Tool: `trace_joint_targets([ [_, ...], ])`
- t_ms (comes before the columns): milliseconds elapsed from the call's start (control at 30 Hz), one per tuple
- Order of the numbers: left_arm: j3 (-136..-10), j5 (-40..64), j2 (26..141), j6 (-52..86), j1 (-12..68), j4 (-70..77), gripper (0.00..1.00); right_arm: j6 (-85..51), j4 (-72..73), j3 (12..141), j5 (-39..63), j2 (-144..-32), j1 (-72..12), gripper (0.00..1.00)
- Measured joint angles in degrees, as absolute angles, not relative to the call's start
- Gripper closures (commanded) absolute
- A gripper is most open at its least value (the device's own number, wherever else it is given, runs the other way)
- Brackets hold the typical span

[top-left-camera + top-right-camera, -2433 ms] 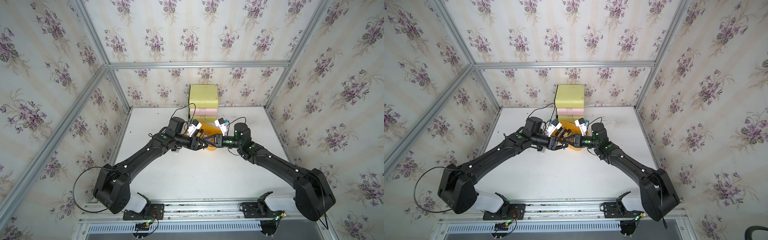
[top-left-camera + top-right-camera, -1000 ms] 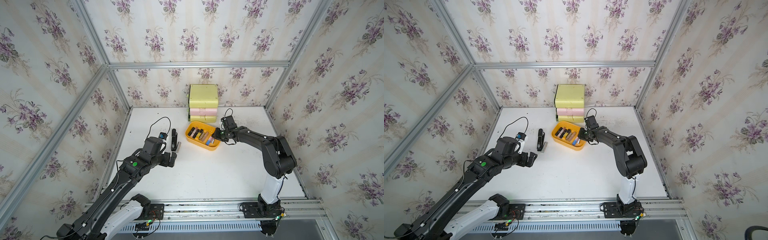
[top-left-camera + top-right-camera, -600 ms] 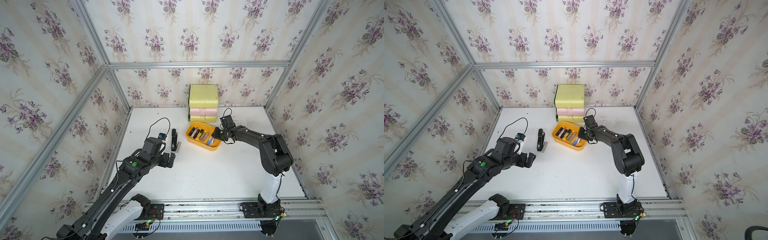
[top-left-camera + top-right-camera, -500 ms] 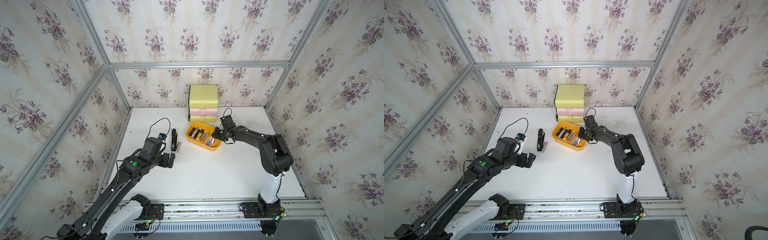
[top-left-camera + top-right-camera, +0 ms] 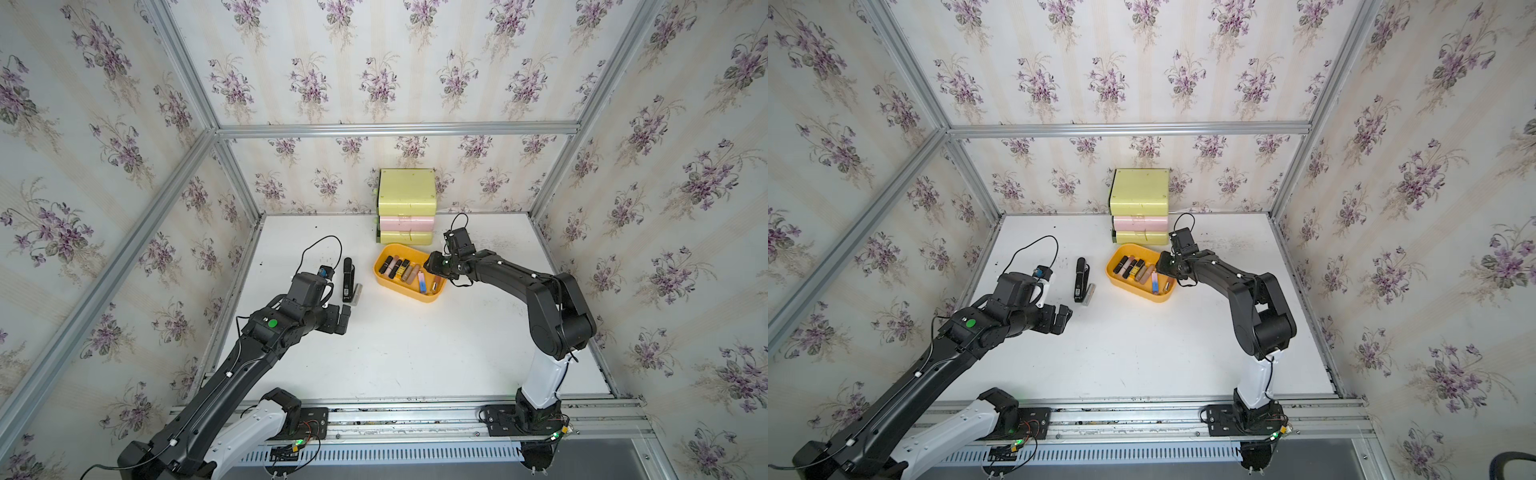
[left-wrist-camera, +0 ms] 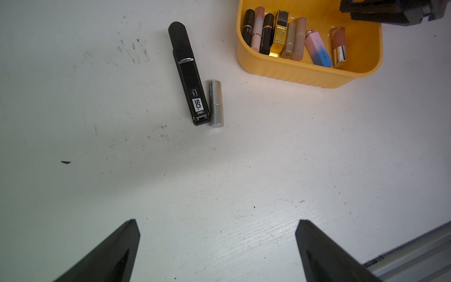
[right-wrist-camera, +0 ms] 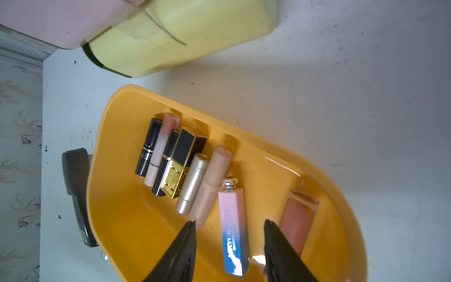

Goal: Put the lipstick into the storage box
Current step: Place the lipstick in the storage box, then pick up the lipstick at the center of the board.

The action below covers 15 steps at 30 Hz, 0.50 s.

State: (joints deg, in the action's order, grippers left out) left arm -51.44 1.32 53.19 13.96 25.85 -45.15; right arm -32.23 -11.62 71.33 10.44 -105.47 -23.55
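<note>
The orange-yellow storage box point(image 5: 420, 296) point(image 5: 1144, 294) sits in front of the drawer unit and holds several lipsticks. A pink-and-blue lipstick point(image 7: 233, 227) point(image 5: 422, 281) lies on the box floor between the fingers of my right gripper point(image 7: 230, 223) point(image 5: 433, 264). That gripper is open, with a gap on each side of the tube. A silver lipstick point(image 6: 216, 103) point(image 5: 356, 294) lies on the table against a black stapler point(image 6: 189, 78). My left gripper point(image 6: 217, 225) point(image 5: 341, 319) hovers wide open and empty, nearer the front than the silver lipstick.
A pale yellow-and-pink drawer unit point(image 5: 406, 205) point(image 7: 170, 36) stands against the back wall right behind the box. The stapler point(image 5: 347, 279) lies left of the box. Papered walls and aluminium rails enclose the white table point(image 5: 415, 349).
My right gripper's jaws have opened over the box, and the pink-and-blue lipstick now lies free between them. The left arm has moved away from the box to the left.
</note>
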Motion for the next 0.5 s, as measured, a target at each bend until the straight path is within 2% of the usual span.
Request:
trace_joint_targets([
  [267,-51.2,1.78,55.11,14.17,25.85,-45.12,0.0,-31.9,-8.88,69.58,15.14,-96.92,-24.25,0.48],
  [500,-51.09,3.38,59.77,14.66,25.85,-44.84,0.0,-29.93,-4.95,64.66,23.4,-88.66,-25.54,0.47],
])
